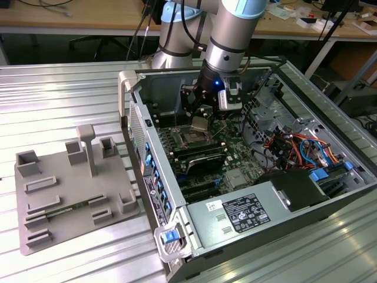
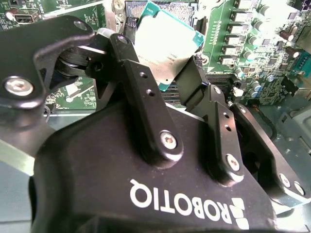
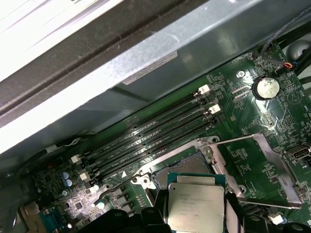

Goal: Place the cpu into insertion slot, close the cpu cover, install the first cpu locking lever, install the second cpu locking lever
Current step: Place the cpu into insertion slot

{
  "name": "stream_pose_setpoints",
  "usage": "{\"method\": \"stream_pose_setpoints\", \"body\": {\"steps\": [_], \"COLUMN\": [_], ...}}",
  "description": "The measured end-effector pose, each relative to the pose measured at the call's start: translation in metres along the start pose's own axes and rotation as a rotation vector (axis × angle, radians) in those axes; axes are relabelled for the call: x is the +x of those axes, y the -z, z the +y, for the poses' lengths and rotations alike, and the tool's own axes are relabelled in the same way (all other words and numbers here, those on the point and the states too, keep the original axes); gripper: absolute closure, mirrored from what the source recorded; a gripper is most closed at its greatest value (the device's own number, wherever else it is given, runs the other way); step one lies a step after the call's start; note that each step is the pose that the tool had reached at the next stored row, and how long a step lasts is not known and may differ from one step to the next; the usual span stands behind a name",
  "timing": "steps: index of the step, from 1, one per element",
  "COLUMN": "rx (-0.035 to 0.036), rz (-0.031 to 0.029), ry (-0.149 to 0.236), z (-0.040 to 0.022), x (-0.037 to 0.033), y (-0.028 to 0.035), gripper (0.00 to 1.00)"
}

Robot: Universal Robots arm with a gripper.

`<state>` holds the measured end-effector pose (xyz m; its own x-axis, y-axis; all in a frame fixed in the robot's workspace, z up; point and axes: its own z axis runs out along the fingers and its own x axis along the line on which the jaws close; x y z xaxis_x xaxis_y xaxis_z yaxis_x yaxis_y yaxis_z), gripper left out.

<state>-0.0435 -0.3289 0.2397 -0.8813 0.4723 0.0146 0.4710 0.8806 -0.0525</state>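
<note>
My gripper [image 1: 201,121] is shut on the cpu [image 1: 200,124], a small square chip with a silver-grey top, and hangs inside the open computer case. In both wrist views the cpu [image 2: 163,48] [image 3: 196,201] sits tilted between the two black fingers [image 2: 133,68]. Just beneath it lies the insertion slot [image 3: 187,167] [image 1: 193,140], a dark square socket with a metal rim, and the chip is still above it, not seated. The cpu cover [image 3: 272,170], a thin silver frame, stands swung open beside the slot.
Long black RAM slots [image 3: 146,141] run beside the socket, and a coin battery [image 3: 266,87] sits further along the board. The case wall [image 1: 147,171], power supply [image 1: 247,212] and cable bundle [image 1: 300,147] surround the motherboard. A grey fixture plate [image 1: 70,188] lies on the exterior view's left.
</note>
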Motion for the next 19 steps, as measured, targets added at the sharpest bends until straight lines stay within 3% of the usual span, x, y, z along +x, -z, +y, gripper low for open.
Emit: {"method": "stream_pose_setpoints", "body": {"steps": [19], "rx": [-0.0003], "rz": [0.0015], "ry": [-0.027], "z": [0.0], "x": [0.0], "y": [-0.0001], "gripper": [0.45]}}
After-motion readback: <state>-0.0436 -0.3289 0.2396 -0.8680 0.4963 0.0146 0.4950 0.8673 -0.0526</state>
